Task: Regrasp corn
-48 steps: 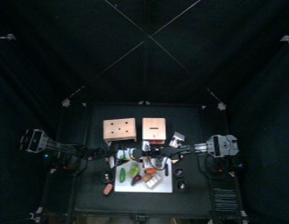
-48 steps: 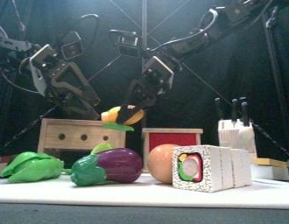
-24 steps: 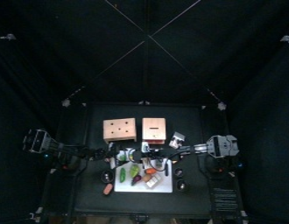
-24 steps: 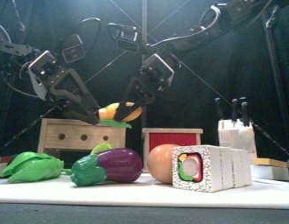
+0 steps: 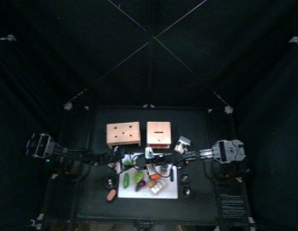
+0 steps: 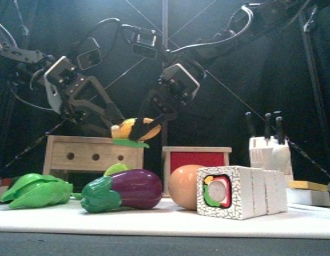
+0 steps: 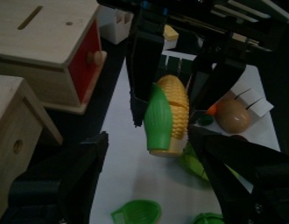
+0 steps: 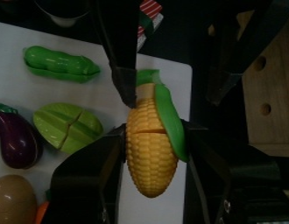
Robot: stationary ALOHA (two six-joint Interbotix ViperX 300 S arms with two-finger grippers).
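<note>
The corn (image 6: 133, 130), yellow with a green husk leaf, hangs in the air above the toy food. My right gripper (image 6: 157, 112) is shut on it from above and the right. In the right wrist view the corn (image 8: 151, 150) lies lengthwise between that gripper's jaws (image 8: 153, 149). My left gripper (image 6: 85, 100) stands open just left of the corn, apart from it. In the left wrist view the corn (image 7: 165, 112) hangs upright ahead of my wide-open left gripper (image 7: 153, 175), with the right arm's black jaws clamped on its upper part. From above, the corn (image 5: 139, 163) sits between the two arms.
A white board (image 6: 168, 222) carries a green pea pod, an eggplant (image 6: 128, 188), an orange ball (image 6: 185, 183) and a sushi roll (image 6: 237, 192). Behind stand a wooden box (image 6: 85, 155), a red-fronted box (image 6: 195, 158) and a knife block (image 6: 268, 152).
My left gripper has shifted a little to the right, closer to the corn, still open. The right gripper and corn have barely moved.
</note>
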